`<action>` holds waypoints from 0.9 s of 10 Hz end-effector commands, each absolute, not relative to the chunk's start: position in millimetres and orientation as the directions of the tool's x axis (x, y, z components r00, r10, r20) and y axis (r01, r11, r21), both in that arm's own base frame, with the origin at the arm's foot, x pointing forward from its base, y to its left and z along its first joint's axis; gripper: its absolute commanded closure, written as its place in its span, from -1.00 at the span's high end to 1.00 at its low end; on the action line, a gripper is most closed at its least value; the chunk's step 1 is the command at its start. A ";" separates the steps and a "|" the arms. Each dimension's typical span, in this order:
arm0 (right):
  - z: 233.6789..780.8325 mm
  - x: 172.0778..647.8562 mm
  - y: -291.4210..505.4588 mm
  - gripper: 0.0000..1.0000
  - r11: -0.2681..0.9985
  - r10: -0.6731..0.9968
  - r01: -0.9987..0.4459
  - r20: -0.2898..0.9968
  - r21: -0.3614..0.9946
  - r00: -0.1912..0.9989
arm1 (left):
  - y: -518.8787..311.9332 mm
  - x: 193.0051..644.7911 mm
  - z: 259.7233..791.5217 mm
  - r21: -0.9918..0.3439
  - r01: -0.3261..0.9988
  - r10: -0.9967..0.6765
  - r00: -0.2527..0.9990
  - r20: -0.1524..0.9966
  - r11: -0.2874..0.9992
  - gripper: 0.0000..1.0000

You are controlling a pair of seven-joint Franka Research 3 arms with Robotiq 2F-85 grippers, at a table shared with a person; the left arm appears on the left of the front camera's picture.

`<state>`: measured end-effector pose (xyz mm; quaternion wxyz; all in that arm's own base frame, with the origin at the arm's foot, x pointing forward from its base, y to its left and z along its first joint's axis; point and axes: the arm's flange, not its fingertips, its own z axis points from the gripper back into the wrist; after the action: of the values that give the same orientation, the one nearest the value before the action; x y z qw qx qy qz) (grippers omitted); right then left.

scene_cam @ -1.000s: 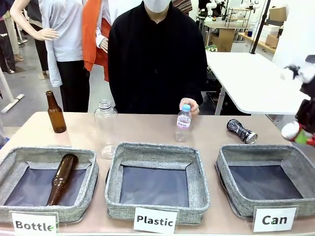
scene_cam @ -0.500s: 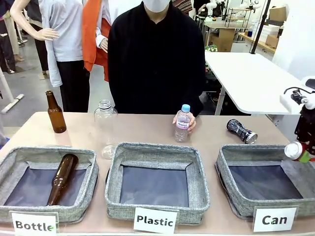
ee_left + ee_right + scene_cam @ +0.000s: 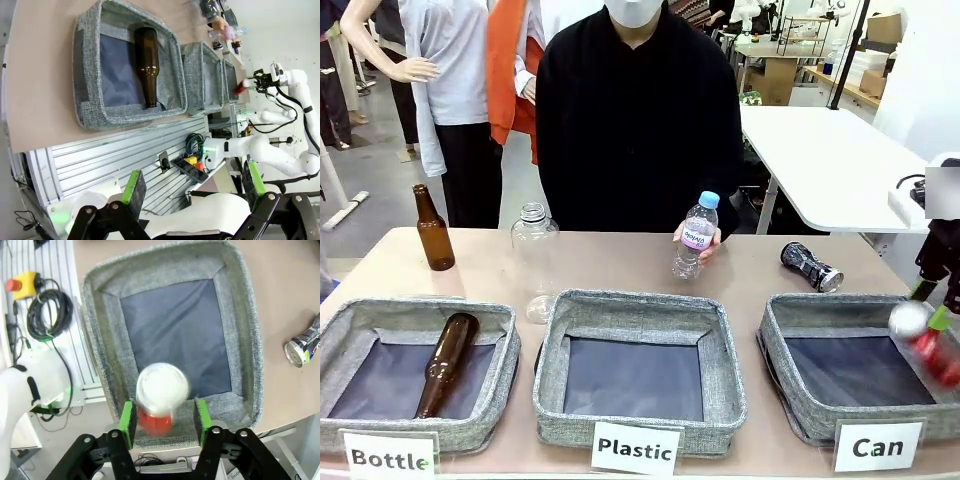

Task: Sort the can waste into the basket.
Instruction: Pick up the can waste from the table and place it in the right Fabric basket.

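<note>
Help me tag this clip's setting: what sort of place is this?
Likely a robotics lab or workshop: a white robot arm, an emergency-stop button beside coiled cables, and a sorting basket carded "Can" on a table.

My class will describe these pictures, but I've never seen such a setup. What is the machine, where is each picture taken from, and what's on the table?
It is a robot: two white arms, each ending in two-fingered jaws. The front view looks across the table at a person; the others come from wrist cameras. Three grey baskets stand in a row: Bottle basket, holding a lying brown bottle, Plastic basket and Can basket. Behind them are an upright brown bottle, a large clear bottle and a grey-patterned can lying down. The person's hand holds a small plastic bottle. The right arm's jaws stand parted over the Can basket, a blurred red can apparently dropping in. The left arm's jaws are open and empty.
</note>
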<state>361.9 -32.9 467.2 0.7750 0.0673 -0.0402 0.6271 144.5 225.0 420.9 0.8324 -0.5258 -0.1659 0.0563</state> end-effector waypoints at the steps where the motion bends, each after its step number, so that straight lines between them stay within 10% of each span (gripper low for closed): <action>1: 467.2 370.7 -32.3 1.00 0.227 0.960 -0.973 0.155 0.047 0.231 | 224.5 141.7 420.8 -0.896 0.071 0.272 0.939 0.208 0.439 1.00; 7: 469.4 371.6 -31.0 1.00 0.310 0.905 -0.942 0.264 0.128 0.334 | 224.5 141.7 420.8 -0.896 0.071 0.272 0.939 0.208 0.439 1.00; 9: 493.9 374.0 -46.6 1.00 0.373 0.499 -0.741 0.553 0.558 0.667 | 224.5 141.7 420.8 -0.896 0.071 0.272 0.939 0.208 0.439 1.00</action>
<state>361.6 -39.1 473.3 0.8058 0.2251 -0.0759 0.5425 144.5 224.9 420.9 0.8324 -0.5259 -0.1657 0.0562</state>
